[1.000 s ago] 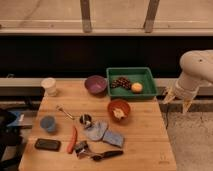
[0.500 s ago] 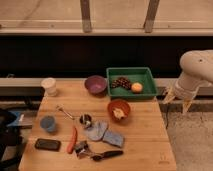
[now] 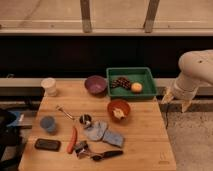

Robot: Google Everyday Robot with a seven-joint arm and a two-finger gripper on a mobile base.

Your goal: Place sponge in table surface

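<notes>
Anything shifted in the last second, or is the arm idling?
The arm shifted slightly. The claw hangs open and empty off the table edge beside the green tray; the sponge lies on the table next to the cloth.

We see the gripper [image 3: 176,103] off the right edge of the table [image 3: 150,145], just right of the tray [image 3: 146,77]. The tray sits at the table's back right with a fruit [image 3: 136,87] inside. Left of the tray stands the back bowl [image 3: 95,84]. Further left, near the back-left corner, is a paper cup [image 3: 49,86]. Before the tray sits the front bowl [image 3: 119,109]. The cloth [image 3: 96,131] lies mid-table, with a can [image 3: 85,120] just behind its left end and the sponge [image 3: 115,138] touching its right side. A knife [image 3: 107,155] lies before them. At the left front we find a small cup [image 3: 48,123] and, before it, the phone [image 3: 47,144].
</notes>
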